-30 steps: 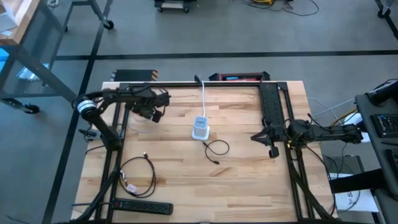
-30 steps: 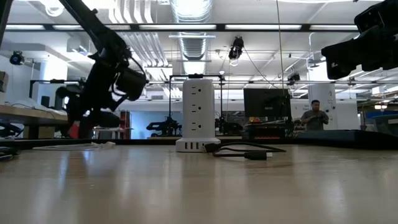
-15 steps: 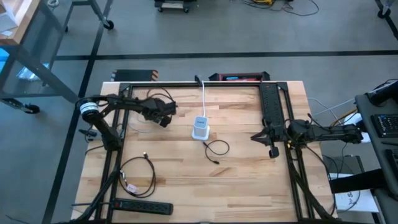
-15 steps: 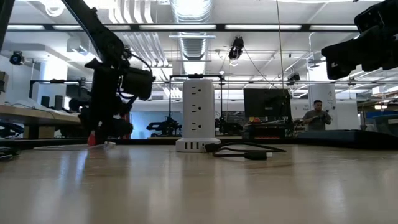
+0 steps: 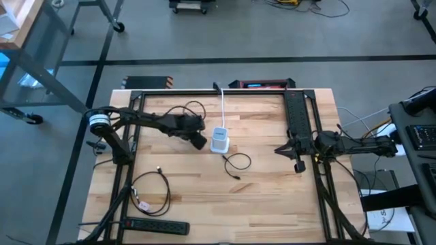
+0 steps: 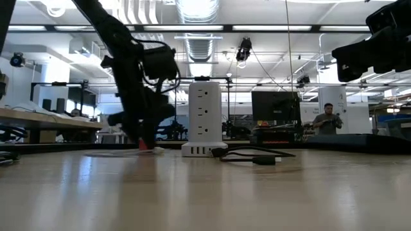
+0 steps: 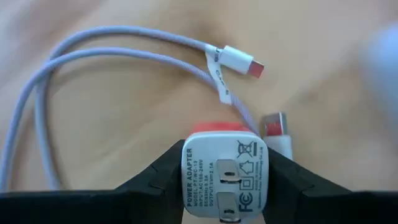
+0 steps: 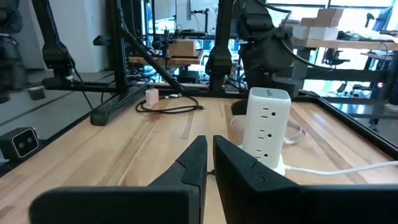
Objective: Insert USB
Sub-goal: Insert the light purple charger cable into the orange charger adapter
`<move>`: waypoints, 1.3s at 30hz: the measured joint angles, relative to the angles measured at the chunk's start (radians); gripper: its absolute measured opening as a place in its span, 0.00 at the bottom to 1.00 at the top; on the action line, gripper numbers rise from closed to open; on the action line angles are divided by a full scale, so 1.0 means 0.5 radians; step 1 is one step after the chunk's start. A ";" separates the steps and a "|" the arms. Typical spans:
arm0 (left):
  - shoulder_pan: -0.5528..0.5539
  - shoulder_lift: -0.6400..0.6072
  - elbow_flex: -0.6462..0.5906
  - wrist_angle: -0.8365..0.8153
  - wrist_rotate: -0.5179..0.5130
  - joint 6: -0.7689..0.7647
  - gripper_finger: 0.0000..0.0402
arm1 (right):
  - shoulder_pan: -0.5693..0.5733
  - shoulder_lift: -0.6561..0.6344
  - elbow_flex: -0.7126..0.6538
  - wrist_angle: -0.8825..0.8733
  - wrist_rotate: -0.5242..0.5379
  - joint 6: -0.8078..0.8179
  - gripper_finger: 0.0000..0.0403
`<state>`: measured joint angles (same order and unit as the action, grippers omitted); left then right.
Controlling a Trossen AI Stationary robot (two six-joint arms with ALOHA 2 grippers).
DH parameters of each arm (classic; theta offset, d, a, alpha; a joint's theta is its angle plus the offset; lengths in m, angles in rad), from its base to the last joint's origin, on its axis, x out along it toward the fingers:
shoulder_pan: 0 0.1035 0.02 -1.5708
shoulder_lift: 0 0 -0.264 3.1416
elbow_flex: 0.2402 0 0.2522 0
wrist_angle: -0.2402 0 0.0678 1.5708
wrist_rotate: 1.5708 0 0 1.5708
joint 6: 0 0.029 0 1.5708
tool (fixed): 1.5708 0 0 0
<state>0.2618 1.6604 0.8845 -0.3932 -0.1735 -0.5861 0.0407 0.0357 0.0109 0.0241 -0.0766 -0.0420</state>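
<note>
My left gripper is shut on a white power adapter with a red far end, just left of the white power tower. In the low view the gripper hangs low over the table beside the tower. A pale USB cable lies looped on the wood under the adapter, its two plugs free. My right gripper is shut and empty at the right side, level above the table, pointing at the tower. My left gripper pinches the adapter's two narrow sides between its two fingers. The adapter's pronged face looks back at the wrist and its red end points down at the table. The fingers come from above, slanting toward the table's right. Whether the red end touches the wood I cannot tell.
A black cable lies coiled in front of the tower. Another black cable with a small pink adapter and a black power strip lie at the near left. A black frame borders the table. A person stands far behind.
My left gripper has gone toward the table's right edge, up to the power tower, carrying the adapter and sinking a little toward the tabletop. It has stayed shut on the adapter.
</note>
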 joint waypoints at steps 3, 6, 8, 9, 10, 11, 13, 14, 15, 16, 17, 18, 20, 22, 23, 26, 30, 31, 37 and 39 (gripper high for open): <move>-0.053 -0.010 0.027 0.087 0.000 0.099 0.34 | 0.000 0.001 0.002 -0.005 0.002 -0.155 0.05; -0.127 -0.030 0.033 0.045 -0.020 0.125 0.35 | 0.001 0.001 0.002 -0.007 0.003 -0.250 0.05; -0.178 -0.039 0.030 0.013 -0.022 0.131 0.35 | 0.000 0.001 0.002 -0.007 0.003 -0.265 0.05; -0.201 -0.039 0.024 0.018 -0.023 0.129 0.35 | 0.000 0.001 0.002 -0.007 0.003 -0.268 0.05; -0.219 -0.039 0.013 0.036 -0.028 0.122 0.34 | 0.000 0.001 0.002 -0.007 0.003 -0.267 0.05; -0.238 -0.039 0.000 0.070 -0.035 0.113 0.34 | 0.000 0.001 0.002 -0.007 0.003 -0.268 0.05; -0.285 -0.039 -0.027 0.182 -0.037 0.102 0.33 | 0.000 0.001 0.002 0.014 -0.001 -0.294 0.05; -0.318 -0.040 -0.043 0.231 -0.035 0.099 0.33 | 0.001 0.002 0.002 0.045 -0.002 -0.312 0.05; -0.356 -0.048 -0.059 0.251 -0.021 0.088 0.33 | 0.001 0.002 0.002 0.084 -0.006 -0.310 0.05; -0.400 -0.059 -0.070 0.243 0.018 0.077 0.34 | 0.001 0.001 0.002 0.133 -0.008 -0.275 0.05; -0.450 -0.070 -0.076 0.240 0.038 0.050 0.34 | 0.001 0.001 0.002 0.184 -0.017 -0.188 0.05; -0.506 -0.082 -0.080 0.241 0.053 0.021 0.34 | 0.001 0.001 0.002 0.223 -0.021 -0.044 0.05; -0.627 -0.120 -0.098 0.247 0.048 -0.030 0.34 | 0.001 0.000 0.002 0.274 -0.010 0.276 0.05; -0.765 -0.136 -0.115 0.336 -0.008 -0.011 0.33 | 0.001 0.001 0.001 0.331 0.081 0.379 0.05; -0.833 -0.139 -0.131 0.424 -0.031 0.029 0.33 | 0.001 0.002 0.002 0.351 0.148 0.377 0.05; -0.977 -0.133 -0.248 0.857 -0.109 0.144 0.34 | 0.000 0.004 0.001 0.338 0.273 0.380 0.05; -0.961 -0.061 -0.403 1.517 -0.170 0.221 0.34 | 0.000 0.042 0.001 0.370 0.309 0.442 0.05; -0.944 -0.036 -0.422 1.617 -0.186 0.241 0.34 | 0.001 0.058 0.001 0.372 0.311 0.470 0.05; -0.805 0.120 -0.480 1.911 -0.543 0.407 0.35 | 0.005 0.208 0.000 0.426 0.312 0.504 0.05; -0.726 0.192 -0.483 2.067 -0.526 0.466 0.36 | 0.005 0.297 0.000 0.520 0.315 0.503 0.05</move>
<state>-0.1010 1.7565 0.6431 0.6403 -0.4363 -0.3531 0.0433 0.1843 0.0109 0.2841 0.0808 0.2092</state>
